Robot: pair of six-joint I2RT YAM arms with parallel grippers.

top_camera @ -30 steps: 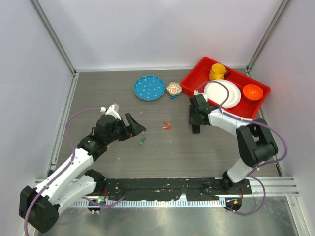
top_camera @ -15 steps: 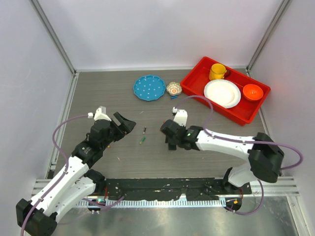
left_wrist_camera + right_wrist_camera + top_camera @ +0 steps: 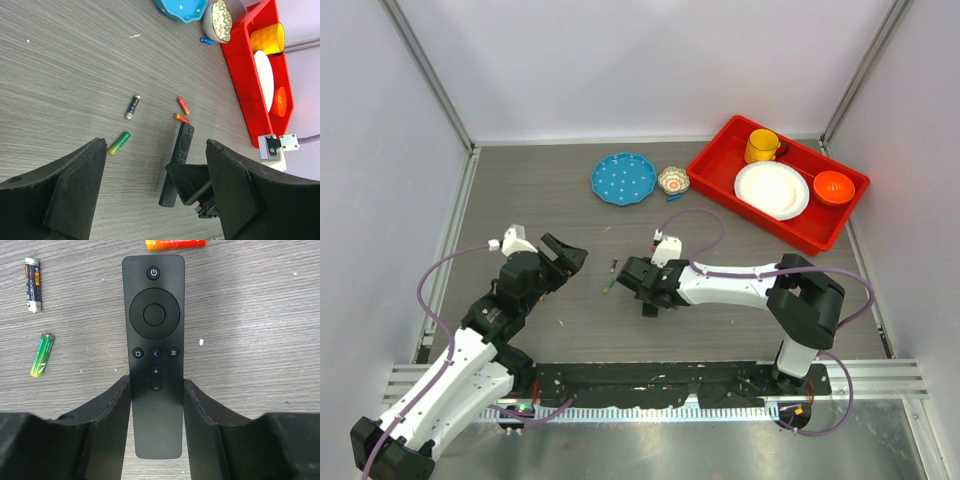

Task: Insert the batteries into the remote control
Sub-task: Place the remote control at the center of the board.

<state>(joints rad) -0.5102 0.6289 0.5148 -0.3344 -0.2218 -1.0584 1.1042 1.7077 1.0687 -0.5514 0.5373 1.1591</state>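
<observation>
The remote control (image 3: 155, 340) is a slim black bar, buttons up, and my right gripper (image 3: 156, 382) is shut on its lower half, a finger pressed to each long side. From above, that gripper (image 3: 645, 285) sits at the table's centre. Just left of it lie the batteries, a dark one (image 3: 33, 285) (image 3: 613, 266) and a green one (image 3: 42, 355) (image 3: 608, 287). My left gripper (image 3: 565, 258) hovers open further left, nothing between its fingers. In its own view the green battery (image 3: 119, 143), the dark battery (image 3: 132, 107) and the remote control (image 3: 179, 155) lie ahead.
Two small orange sticks (image 3: 183, 105) lie by the remote's top end. At the back stand a blue dotted plate (image 3: 623, 178), a small patterned bowl (image 3: 673, 180) and a red tray (image 3: 720, 150) holding a yellow cup, a white plate and an orange bowl.
My right arm has swung from beside the red tray to the table's centre, carrying the remote. My left gripper has drawn back to the left, away from the batteries.
</observation>
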